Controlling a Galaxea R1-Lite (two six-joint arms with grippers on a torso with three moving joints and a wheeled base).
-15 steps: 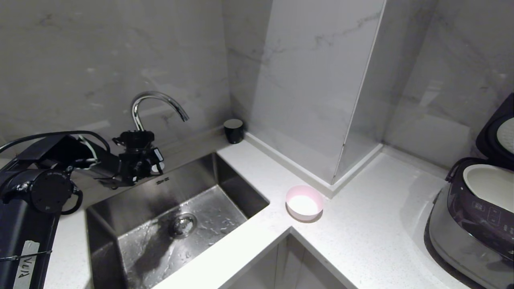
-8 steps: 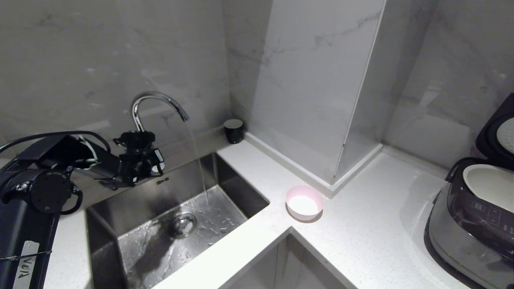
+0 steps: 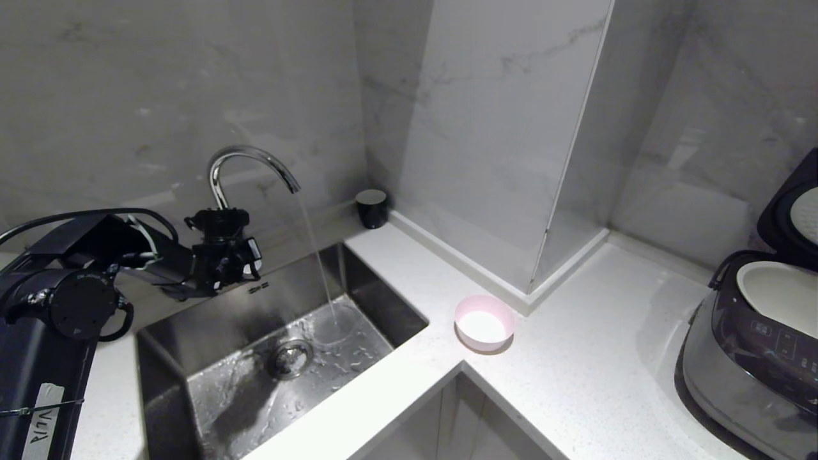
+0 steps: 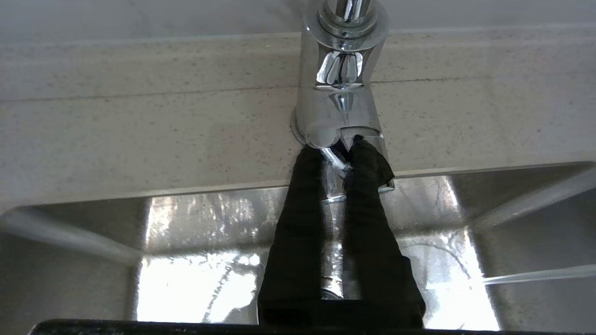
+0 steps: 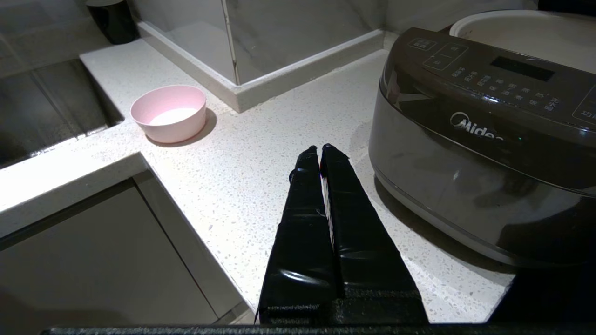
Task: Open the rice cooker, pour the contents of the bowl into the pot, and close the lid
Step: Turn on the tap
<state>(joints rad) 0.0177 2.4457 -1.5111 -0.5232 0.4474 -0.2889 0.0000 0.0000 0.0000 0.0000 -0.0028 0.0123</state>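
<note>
Nearest you, your right tool (image 5: pixel 321 148) hangs low over the white speckled stone counter (image 5: pixel 260 153), its black fingers pressed flat together and holding nothing. Just beside it stands the rounded dark grey-brown Midea rice cooker (image 5: pixel 484 144), button panel facing you. In the head view that cooker (image 3: pixel 754 358) sits at the far right edge with its hinged dark lid (image 3: pixel 789 211) standing up, and the round cream-white inner pot (image 3: pixel 776 294) lies exposed inside the body.

A little further out, the small pale pink round bowl (image 3: pixel 484 322) rests on the counter by the inner corner, between the sink and the cooker and well apart from both tools; the whitish contents (image 5: pixel 173 116) lie in its bottom.

To your left, the brushed steel sink (image 3: pixel 192 345) is wet, and a thin stream of water (image 3: pixel 316 255) falls from the spout into the basin near the drain.

Behind the sink, your left tool (image 4: pixel 336 144) is up at the base of the curved chrome tap (image 3: pixel 246 167). Its black fingers (image 4: pixel 368 163) stand narrow, one on each side of the tap's slim chrome lever (image 4: pixel 333 160), pinching it.

Furthest back, a small black cylindrical cup (image 3: pixel 372 207) stands in the corner against the grey marble wall (image 3: pixel 160 96).
</note>
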